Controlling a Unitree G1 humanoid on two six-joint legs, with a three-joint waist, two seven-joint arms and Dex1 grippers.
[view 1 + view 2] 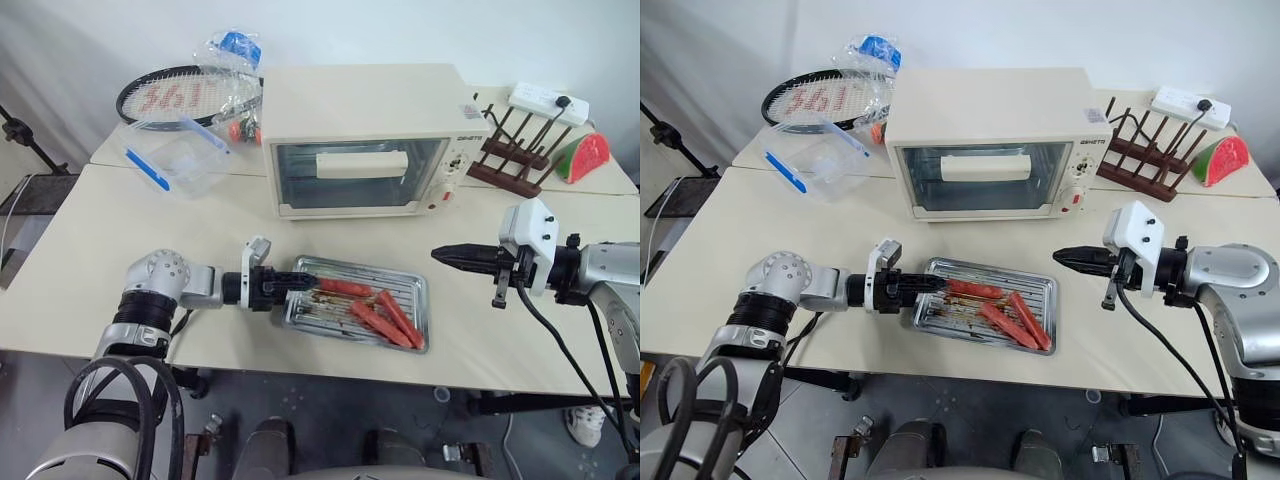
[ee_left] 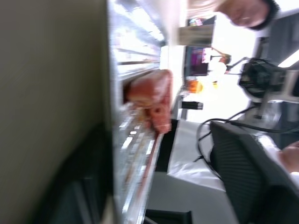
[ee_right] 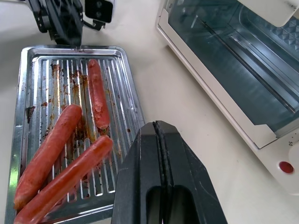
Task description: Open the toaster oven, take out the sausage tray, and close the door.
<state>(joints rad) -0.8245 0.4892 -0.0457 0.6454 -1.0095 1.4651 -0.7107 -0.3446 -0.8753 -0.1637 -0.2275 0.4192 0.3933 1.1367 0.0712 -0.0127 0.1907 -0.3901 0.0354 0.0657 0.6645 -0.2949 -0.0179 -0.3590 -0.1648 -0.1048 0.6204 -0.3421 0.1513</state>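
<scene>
The left gripper is lying at the left edge of the sausage tray; I cannot tell if it is gripping the rim. The tray is sitting on the desk before the toaster oven, whose door is closed. The right gripper is hovering closed and empty

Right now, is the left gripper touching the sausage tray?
Cannot tell. In the right wrist view the left gripper sits at the rim of the sausage tray, its fingertips overlapping the edge, but no view shows plainly contact or a gap.
</scene>
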